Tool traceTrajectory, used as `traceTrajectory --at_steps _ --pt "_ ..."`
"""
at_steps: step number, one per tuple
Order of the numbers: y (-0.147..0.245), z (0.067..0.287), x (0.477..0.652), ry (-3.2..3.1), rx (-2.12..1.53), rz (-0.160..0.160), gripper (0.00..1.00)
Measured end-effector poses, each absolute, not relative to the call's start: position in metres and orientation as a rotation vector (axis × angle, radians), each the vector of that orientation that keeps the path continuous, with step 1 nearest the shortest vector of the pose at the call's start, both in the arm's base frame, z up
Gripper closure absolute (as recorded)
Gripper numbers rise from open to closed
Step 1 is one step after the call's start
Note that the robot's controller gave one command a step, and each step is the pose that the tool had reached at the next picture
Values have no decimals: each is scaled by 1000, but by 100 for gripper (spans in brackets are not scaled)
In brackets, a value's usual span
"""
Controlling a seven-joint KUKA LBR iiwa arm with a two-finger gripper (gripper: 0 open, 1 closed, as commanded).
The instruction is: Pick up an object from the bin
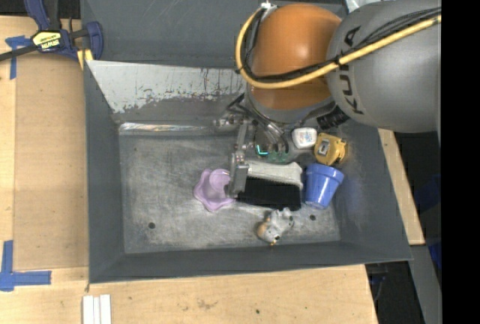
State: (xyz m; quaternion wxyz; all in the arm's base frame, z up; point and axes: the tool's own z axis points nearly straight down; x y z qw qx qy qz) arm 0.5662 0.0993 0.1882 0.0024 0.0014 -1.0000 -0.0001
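From my seat, the claw [241, 180] is low in the grey metal bin [161, 165]. Its tip stands in the seam between a black oblong block [271, 193] with a pale strip along its far edge and a lilac rubbery-looking lump [214, 189]. It looks to touch, or all but touch, both of them, and I can't say which it is set on. I also cannot tell whether the claw is open or closed, and I see nothing plainly clamped in it. The block lies flat, a little right of the bin's middle and toward the near wall, with the lump just beside its left end. I'd judge the block light and fairly stiff, perhaps spongy on one face, so I'd take it across its short width near that left end. The lump looks soft, light and floppy. A pinch on its thick raised part should hold, whereas a thin edge could squirm out. There isn't much room: a blue plastic cup [322, 186] sits at the block's right end, and a small brown and white figure [273, 227] lies near its front edge. A yellow and black trinket [331, 149] sits behind, near the wrist.
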Motion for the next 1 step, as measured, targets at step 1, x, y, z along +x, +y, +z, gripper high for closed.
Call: traceTrajectory --at_steps 1 --pt "99 192 568 -3144 1 -2 0"
